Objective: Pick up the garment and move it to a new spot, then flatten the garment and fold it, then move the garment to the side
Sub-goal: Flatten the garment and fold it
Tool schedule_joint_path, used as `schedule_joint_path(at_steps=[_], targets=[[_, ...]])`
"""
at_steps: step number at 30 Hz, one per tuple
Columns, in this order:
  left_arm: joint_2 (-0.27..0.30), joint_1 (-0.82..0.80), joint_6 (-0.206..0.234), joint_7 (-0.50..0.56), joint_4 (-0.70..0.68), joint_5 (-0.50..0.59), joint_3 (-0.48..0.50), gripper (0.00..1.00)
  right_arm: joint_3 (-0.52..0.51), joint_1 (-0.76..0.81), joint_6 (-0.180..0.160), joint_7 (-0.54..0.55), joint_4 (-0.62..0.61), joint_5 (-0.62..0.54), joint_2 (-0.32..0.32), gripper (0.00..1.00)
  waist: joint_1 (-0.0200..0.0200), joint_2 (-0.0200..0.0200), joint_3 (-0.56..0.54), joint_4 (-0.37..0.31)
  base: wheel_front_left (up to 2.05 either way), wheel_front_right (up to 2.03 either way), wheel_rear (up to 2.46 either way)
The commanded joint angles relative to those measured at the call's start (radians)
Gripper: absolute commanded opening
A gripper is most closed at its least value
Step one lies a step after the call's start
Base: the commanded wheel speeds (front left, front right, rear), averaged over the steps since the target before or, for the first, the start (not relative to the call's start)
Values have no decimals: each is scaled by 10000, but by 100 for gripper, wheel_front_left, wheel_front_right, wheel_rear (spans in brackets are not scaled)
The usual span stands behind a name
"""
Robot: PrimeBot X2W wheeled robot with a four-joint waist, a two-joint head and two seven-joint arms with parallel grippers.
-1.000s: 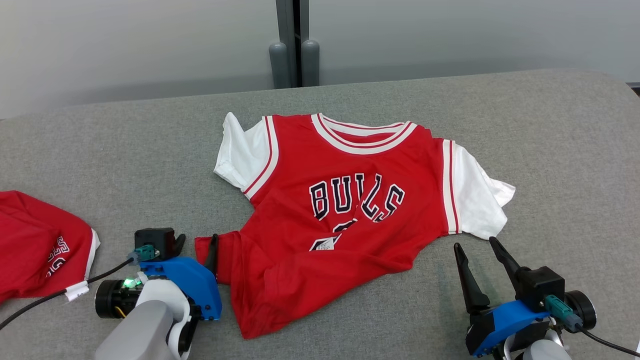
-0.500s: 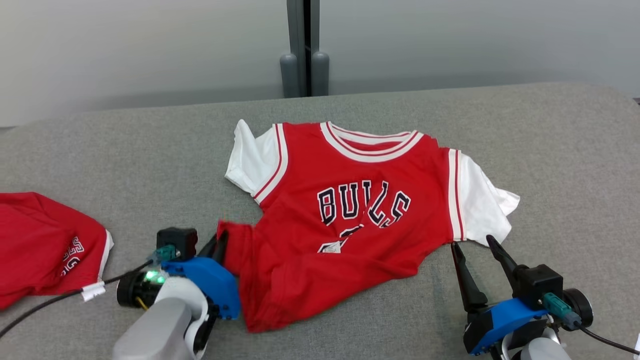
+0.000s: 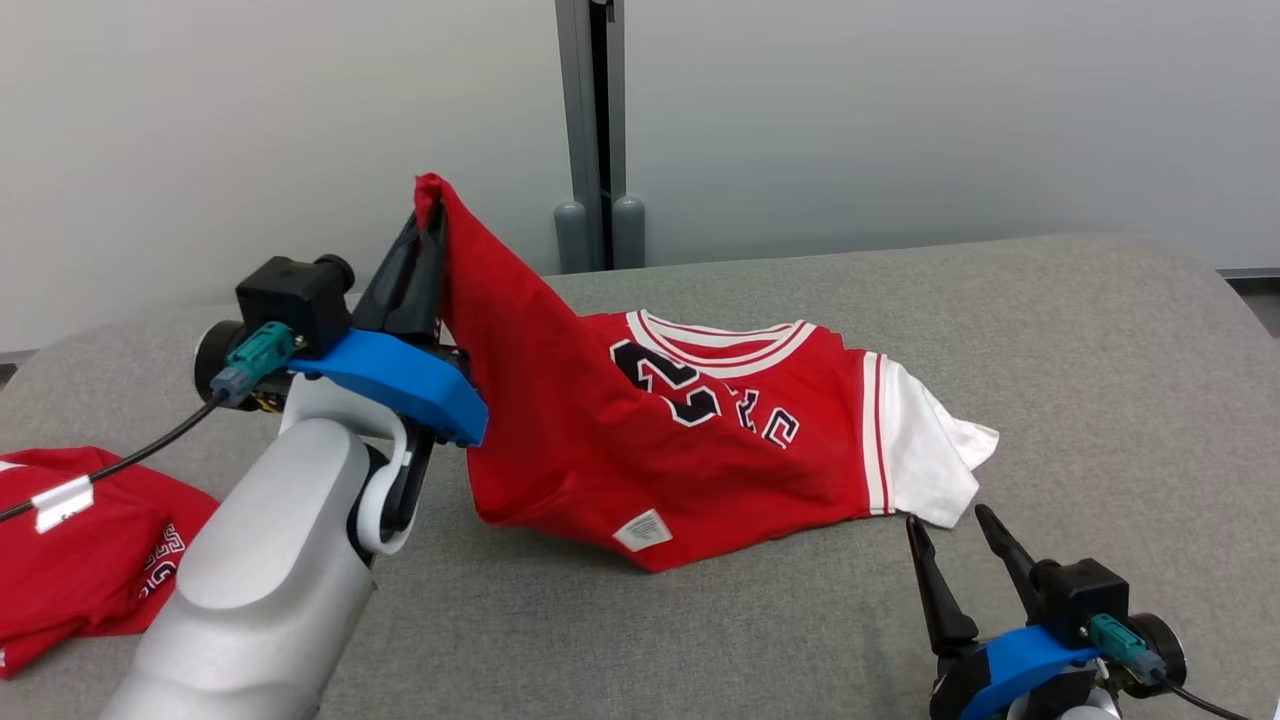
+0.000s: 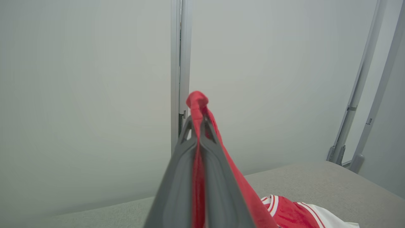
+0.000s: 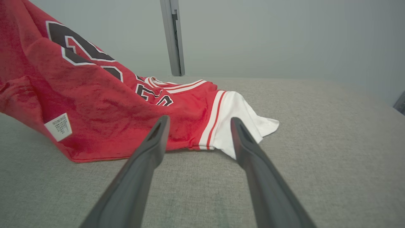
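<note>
Pickup seems only just under way, as far as I can judge. At ten o'clock from the shirt's middle in the head view, the left gripper (image 3: pixel 425 215) has its two dark fingers pressed together on a red corner of the garment (image 3: pixel 640 440). It holds that corner high above the grey table (image 3: pixel 1100 350). The left wrist view shows a knob of red cloth poking out past the closed fingertips.

From that pinch the cloth slopes down toward four o'clock. The collar and the white sleeve (image 3: pixel 925 450) lie on the table, while the lower edge rises off it by the care label. So the shirt is part raised and part resting, near the table's middle.

The right gripper (image 3: pixel 947 520) sits low at five o'clock with its fingers spread and nothing between them. It is just short of the white sleeve and apart from it.

A second red garment (image 3: pixel 90 560) lies bunched at eight o'clock, well away from the lifted one.

Nearly all of the task appears to be left:
- getting the whole shirt clear of the table;
- carrying it to a new spot;
- spreading it flat;
- folding it;
- setting it aside.
</note>
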Motion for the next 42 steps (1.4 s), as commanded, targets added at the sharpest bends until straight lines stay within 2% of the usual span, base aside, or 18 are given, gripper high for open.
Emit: schedule_joint_path(at_steps=[1, 7, 18, 21, 22, 23, 31, 38, 42], targets=[[154, 148, 94, -45, -168, -10, 139, 0, -44, 149, 2, -45, -40, 55, -27, 100, 1, 0, -14, -75, 0, 0, 0], [952, 316, 26, 500, 227, -257, 368, 0, 78, -125, 2, -45, -250, 75, -30, 100, 1, 0, 607, -377, 0, 0, 0], [1948, -936, -293, -36, 1638, 186, 1434, 0, 519, -763, 2, -45, -754, 83, -21, 100, 1, 0, 2013, -1077, 0, 0, 0], [2009, -1090, -434, -39, 1821, 459, 1789, 0, 671, -873, 2, -45, -917, 159, -24, 100, 1, 0, 2293, -1265, 0, 0, 0], [1994, -1120, -471, -43, 1922, 527, 1903, 30, 748, -905, 2, -45, -953, 186, -26, 100, 1, 0, 2356, -1330, 0, 0, 0], [1971, -1159, -509, -45, 1985, 588, 2003, 100, 787, -927, 2, -45, -998, 194, -27, 100, 1, 0, 2393, -1366, 0, 0, 0], [1329, -164, -32, -46, 1769, 1231, 3208, 100, 761, -955, 2, -45, -1233, 269, -26, 100, 1, 0, 2152, -1186, 0, 0, 0], [361, 1810, 66, -48, 554, 2053, 4485, 100, 338, -626, 2, -45, -1251, 190, -24, 100, 1, 0, 1373, -611, 0, 0, 0], [-146, 2836, -89, -48, -102, 2774, 4868, 100, 7, -447, 2, -45, -1221, 143, -26, 100, 1, 0, 950, -248, 0, 0, 0]])
